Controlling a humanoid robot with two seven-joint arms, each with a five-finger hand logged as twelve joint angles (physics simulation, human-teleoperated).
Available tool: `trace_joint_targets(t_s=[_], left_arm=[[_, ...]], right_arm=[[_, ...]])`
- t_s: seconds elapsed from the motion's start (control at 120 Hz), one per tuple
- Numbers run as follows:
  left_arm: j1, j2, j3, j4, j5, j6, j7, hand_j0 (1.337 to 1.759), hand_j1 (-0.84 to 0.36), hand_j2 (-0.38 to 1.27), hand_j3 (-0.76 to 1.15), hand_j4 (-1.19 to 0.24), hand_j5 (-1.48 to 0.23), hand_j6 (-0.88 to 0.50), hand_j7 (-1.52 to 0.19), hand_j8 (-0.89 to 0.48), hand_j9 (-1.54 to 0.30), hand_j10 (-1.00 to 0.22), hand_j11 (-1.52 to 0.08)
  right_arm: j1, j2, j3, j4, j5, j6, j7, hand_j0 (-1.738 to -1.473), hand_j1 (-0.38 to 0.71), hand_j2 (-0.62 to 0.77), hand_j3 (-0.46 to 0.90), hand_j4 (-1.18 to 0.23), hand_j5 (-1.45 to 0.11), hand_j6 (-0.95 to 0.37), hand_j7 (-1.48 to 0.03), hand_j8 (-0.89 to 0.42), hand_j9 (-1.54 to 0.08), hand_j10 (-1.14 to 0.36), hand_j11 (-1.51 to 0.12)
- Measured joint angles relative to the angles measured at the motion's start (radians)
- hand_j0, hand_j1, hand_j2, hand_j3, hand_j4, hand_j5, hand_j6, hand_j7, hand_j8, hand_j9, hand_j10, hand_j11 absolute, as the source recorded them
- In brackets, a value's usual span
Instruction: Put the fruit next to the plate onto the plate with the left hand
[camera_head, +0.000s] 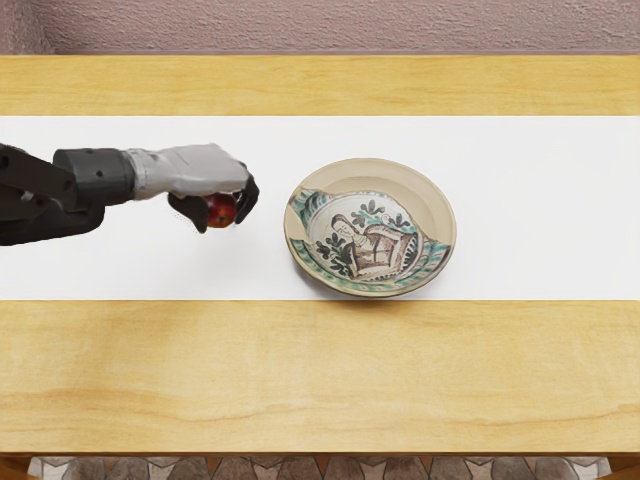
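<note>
On the wooden table's (320, 370) white runner (540, 160), the left hand (205, 185) curls around a glossy red fruit (221, 209) beside the painted ceramic plate (436, 205).

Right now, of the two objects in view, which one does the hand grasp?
The small red fruit, held in the curled fingers of the left hand, left of the plate. The painted plate lies apart, untouched.

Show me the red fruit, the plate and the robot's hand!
fruit (221, 210): head view, its red side between the fingers.
plate (400, 176): head view, cream upper rim.
left hand (205, 178): head view, grey back of the hand.
</note>
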Motion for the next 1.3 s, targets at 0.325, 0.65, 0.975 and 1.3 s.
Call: trace_joint_targets(t_s=[0.325, 0.65, 0.975, 1.3], left_arm=[[-0.106, -0.093, -0.158, -0.053, 0.072, -0.017, 0.000, 1.654, -0.31, 0.50, 0.00, -0.76, -1.17, -0.51, -1.08, -0.38, -1.09, -0.58, -1.09], [-0.035, -0.197, -0.280, 0.153, 0.058, -0.183, 0.000, 1.655, -0.31, 0.53, 0.00, -0.74, -1.20, -0.49, -1.12, -0.36, -1.11, -0.57, -1.08], [0.042, -0.169, -0.376, 0.198, -0.022, -0.218, -0.001, 1.657, 0.06, 0.15, 0.00, -0.28, -0.42, -0.23, -0.40, -0.20, -0.40, -0.25, -0.40], [0.330, 0.103, -0.658, 0.199, -0.018, -0.209, -0.001, 1.658, 0.28, 0.04, 0.00, -0.07, -0.10, -0.06, -0.10, -0.05, -0.10, -0.06, -0.10]], right_arm=[[0.000, 0.000, 0.000, 0.000, 0.000, 0.000, 0.000, -1.658, -0.35, 0.00, 0.00, 0.00, 0.00, 0.00, 0.00, 0.00, 0.00, 0.00, 0.00], [0.000, 0.000, 0.000, 0.000, 0.000, 0.000, 0.000, -1.658, -0.35, 0.00, 0.00, 0.00, 0.00, 0.00, 0.00, 0.00, 0.00, 0.00, 0.00], [0.000, 0.000, 0.000, 0.000, 0.000, 0.000, 0.000, -1.658, -0.35, 0.00, 0.00, 0.00, 0.00, 0.00, 0.00, 0.00, 0.00, 0.00, 0.00], [0.000, 0.000, 0.000, 0.000, 0.000, 0.000, 0.000, -1.658, -0.35, 0.00, 0.00, 0.00, 0.00, 0.00, 0.00, 0.00, 0.00, 0.00, 0.00]])
